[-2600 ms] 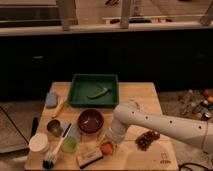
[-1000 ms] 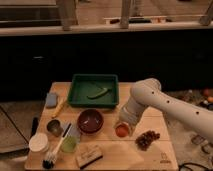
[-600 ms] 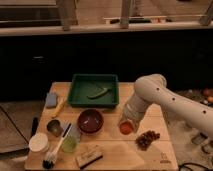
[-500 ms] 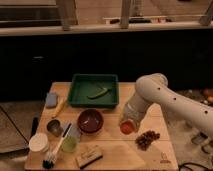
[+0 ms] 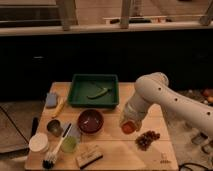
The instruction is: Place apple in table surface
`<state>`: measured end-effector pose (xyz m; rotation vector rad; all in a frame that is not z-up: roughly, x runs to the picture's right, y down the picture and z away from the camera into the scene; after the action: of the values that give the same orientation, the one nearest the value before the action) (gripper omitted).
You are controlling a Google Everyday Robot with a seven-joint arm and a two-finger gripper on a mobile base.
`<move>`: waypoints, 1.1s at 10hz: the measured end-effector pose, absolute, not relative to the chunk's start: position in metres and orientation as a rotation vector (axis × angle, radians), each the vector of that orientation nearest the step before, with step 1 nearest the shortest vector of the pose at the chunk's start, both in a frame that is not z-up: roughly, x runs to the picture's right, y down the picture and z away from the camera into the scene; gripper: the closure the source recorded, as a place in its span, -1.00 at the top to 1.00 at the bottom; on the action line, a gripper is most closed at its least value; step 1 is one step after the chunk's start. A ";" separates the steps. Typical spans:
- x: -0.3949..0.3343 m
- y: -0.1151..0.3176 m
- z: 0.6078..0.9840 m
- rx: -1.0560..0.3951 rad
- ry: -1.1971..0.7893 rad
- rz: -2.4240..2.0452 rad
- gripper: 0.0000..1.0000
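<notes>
The small orange-red apple [image 5: 128,128] sits at the tip of my gripper [image 5: 128,124], which is shut on it. My white arm comes in from the right and bends down to that spot. The apple is over the light tan table surface [image 5: 150,155], right of the dark red bowl [image 5: 90,120] and left of the dark grape bunch [image 5: 146,139]. I cannot tell whether the apple touches the wood. The gripper's body hides the top of the apple.
A green tray [image 5: 80,97] holding a green vegetable [image 5: 98,93] stands at the back middle. At the left are a blue sponge [image 5: 51,100], a metal can [image 5: 54,126], a white cup [image 5: 38,142], a green cup [image 5: 69,145] and a brush [image 5: 52,156]. A tan block [image 5: 89,156] lies in front.
The arm has carried the apple from the table's front middle up and to the right, past the bowl. In the last second it has shifted only slightly further right.
</notes>
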<state>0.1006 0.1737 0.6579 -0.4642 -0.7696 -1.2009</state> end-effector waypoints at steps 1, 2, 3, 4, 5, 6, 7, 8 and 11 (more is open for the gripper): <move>0.101 0.177 0.656 -0.466 -0.766 -1.222 -1.00; 0.099 0.180 0.655 -0.470 -0.766 -1.235 -1.00; 0.096 0.183 0.656 -0.477 -0.767 -1.251 -1.00; 0.092 0.186 0.657 -0.486 -0.768 -1.266 -1.00; 0.089 0.190 0.660 -0.499 -0.771 -1.275 -1.00; 0.085 0.195 0.664 -0.514 -0.773 -1.281 -1.00; 0.083 0.198 0.667 -0.527 -0.773 -1.283 -1.00; 0.079 0.207 0.678 -0.557 -0.771 -1.284 -1.00; 0.064 0.231 0.704 -0.631 -0.770 -1.283 -1.00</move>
<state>0.0643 0.2306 0.7040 -0.6307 -0.7695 -1.2826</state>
